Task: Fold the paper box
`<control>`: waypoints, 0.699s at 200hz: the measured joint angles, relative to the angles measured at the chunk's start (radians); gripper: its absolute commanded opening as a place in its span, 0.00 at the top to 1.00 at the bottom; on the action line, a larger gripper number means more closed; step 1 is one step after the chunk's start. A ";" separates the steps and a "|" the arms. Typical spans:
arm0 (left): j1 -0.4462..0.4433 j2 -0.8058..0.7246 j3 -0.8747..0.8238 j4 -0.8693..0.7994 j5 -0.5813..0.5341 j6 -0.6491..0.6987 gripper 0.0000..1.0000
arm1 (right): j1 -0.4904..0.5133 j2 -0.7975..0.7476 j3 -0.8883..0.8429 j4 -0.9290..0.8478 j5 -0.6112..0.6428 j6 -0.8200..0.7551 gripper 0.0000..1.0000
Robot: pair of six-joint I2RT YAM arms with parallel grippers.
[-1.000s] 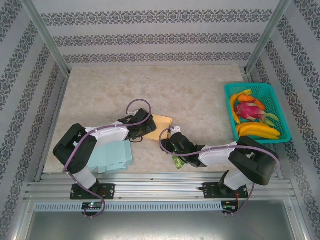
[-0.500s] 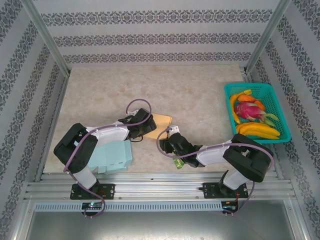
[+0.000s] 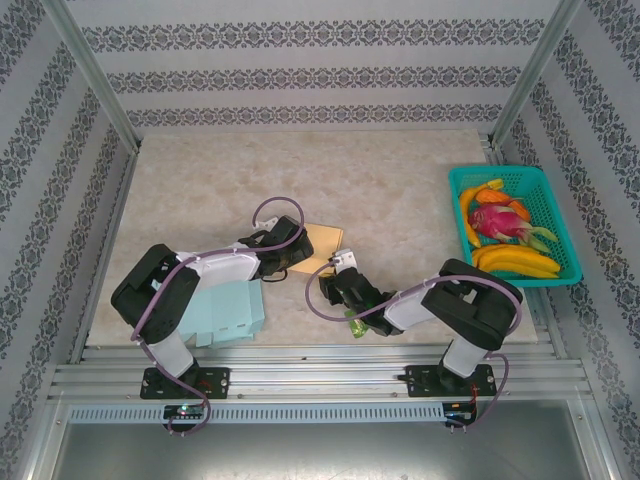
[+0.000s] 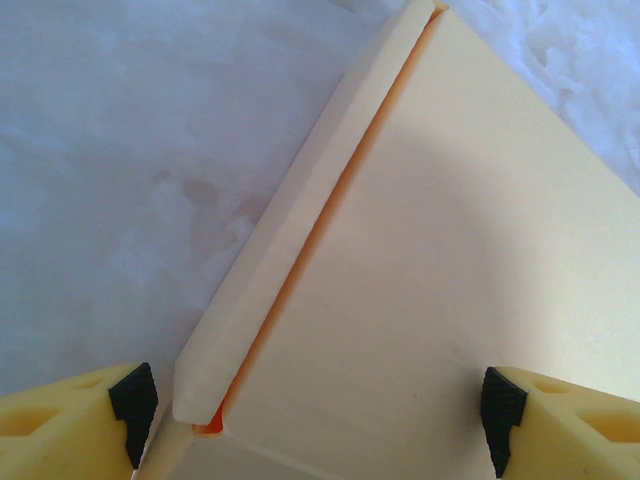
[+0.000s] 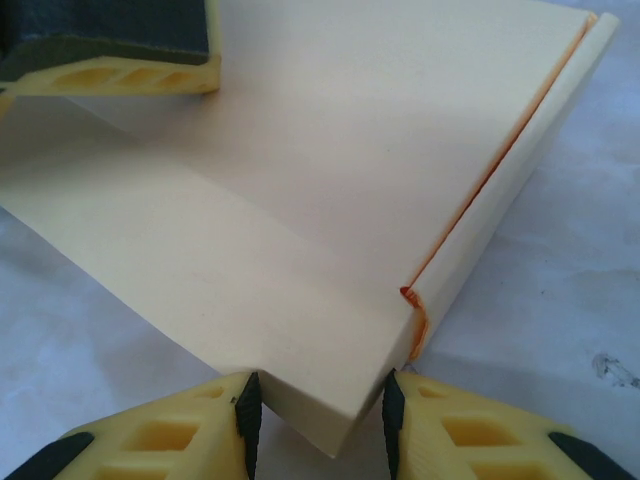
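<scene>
Right fingers point(image 5: 170, 440) are nearly closed, pinching the 6 o'clock corner of the flat cream cardboard box point(image 5: 300, 200). Left fingers point(image 4: 60, 420) are spread wide and grip nothing, straddling the box from its 9 o'clock side. The box lies near the centre of the worktop point(image 3: 200, 190). Risk: the pinch is shallow, so the corner could slip out or crease. If the left fingers press down, lifting might tear the side flap.

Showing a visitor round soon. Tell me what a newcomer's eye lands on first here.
First, the cream paper box lying flat in the middle of the table, with the left hand spread wide over it and the right hand straddling one corner. Next, the teal basket at the right edge, full of bananas and a pink dragon fruit.
</scene>
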 measured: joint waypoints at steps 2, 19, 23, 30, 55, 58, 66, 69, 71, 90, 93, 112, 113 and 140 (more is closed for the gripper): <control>0.000 0.000 0.000 0.000 -0.001 0.000 0.16 | 0.000 0.003 0.000 0.003 0.001 -0.001 0.62; 0.000 0.002 0.000 0.003 -0.003 0.000 0.16 | -0.007 0.013 0.000 0.023 0.001 -0.008 0.62; 0.000 0.003 0.000 0.004 -0.003 0.000 0.16 | -0.010 0.013 -0.001 0.025 -0.001 -0.008 0.62; 0.000 0.004 0.000 0.006 -0.005 0.000 0.16 | -0.018 0.013 -0.003 0.030 -0.008 -0.009 0.62; 0.001 0.008 0.000 0.017 -0.007 0.000 0.15 | -0.042 0.013 -0.003 0.034 -0.039 -0.011 0.62; 0.001 0.010 0.000 0.019 -0.008 0.000 0.16 | -0.047 0.013 -0.003 0.034 -0.043 -0.011 0.62; 0.001 0.011 0.000 0.023 -0.008 0.000 0.15 | -0.053 0.013 -0.003 0.034 -0.049 -0.011 0.62; 0.001 0.011 0.000 0.024 -0.007 0.000 0.16 | -0.056 0.013 -0.003 0.033 -0.053 -0.011 0.62; 0.001 0.011 0.000 0.024 -0.006 0.000 0.16 | -0.059 0.013 -0.003 0.033 -0.055 -0.011 0.62; 0.000 0.013 0.000 0.029 -0.005 0.000 0.16 | -0.078 0.014 -0.002 0.031 -0.072 -0.013 0.61; 0.000 0.013 0.000 0.031 -0.005 0.000 0.16 | -0.081 0.015 -0.002 0.031 -0.074 -0.015 0.62; 0.000 0.014 0.000 0.034 -0.005 0.001 0.16 | -0.097 0.030 0.006 0.031 -0.084 -0.019 0.61; 0.000 0.014 0.000 0.035 -0.005 0.001 0.16 | -0.097 0.031 0.007 0.031 -0.084 -0.019 0.61; 0.000 0.014 0.000 0.035 -0.004 0.004 0.16 | -0.105 0.045 0.019 0.032 -0.087 -0.037 0.60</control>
